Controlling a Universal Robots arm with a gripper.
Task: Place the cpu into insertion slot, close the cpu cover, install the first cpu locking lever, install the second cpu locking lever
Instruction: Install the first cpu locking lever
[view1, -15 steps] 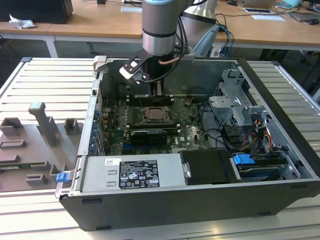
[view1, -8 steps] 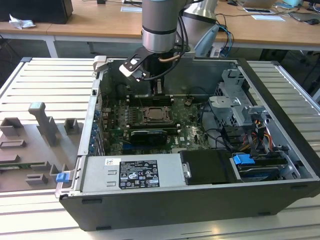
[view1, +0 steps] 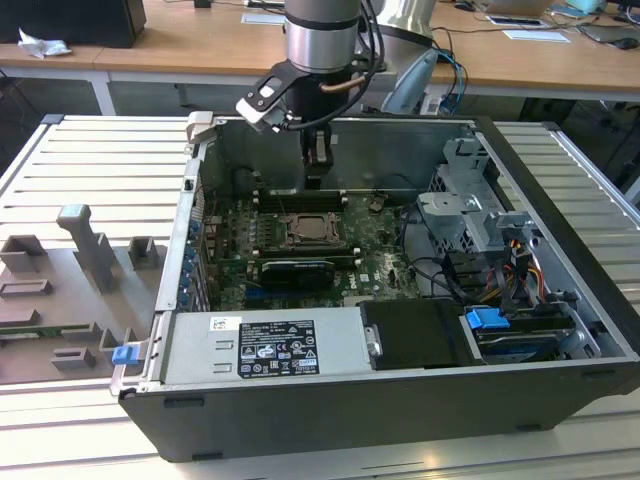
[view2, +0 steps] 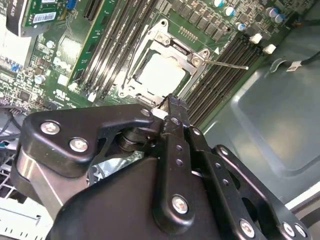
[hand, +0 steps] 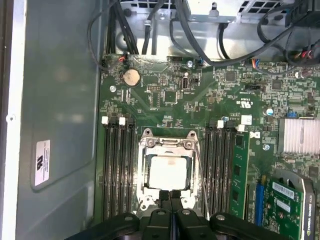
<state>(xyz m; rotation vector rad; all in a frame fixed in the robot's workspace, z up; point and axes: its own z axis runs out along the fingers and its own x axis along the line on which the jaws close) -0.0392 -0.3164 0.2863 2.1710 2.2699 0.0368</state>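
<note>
The cpu (hand: 168, 171) (view2: 161, 74) lies flat in the insertion slot (view1: 315, 232), pale and square. The silvery cpu cover (hand: 167, 145) (view2: 176, 46) lies down over it and frames it through its window. One thin wire locking lever (hand: 201, 175) (view2: 227, 64) slants away from the side of the socket. Another lever (view2: 125, 70) runs along the opposite side. My gripper (hand: 170, 197) (view2: 167, 102) (view1: 316, 168) hangs just above the socket's edge, fingers shut together with nothing between them. It hides part of the socket rim in both wrist views.
Black memory slots (hand: 117, 165) flank the socket on both sides. A graphics card (view1: 292, 270) lies in front of it, and cables (view1: 440, 275) and a drive cage (view1: 470, 200) stand at the exterior view's right. The power supply (view1: 265, 345) fills the case's front.
</note>
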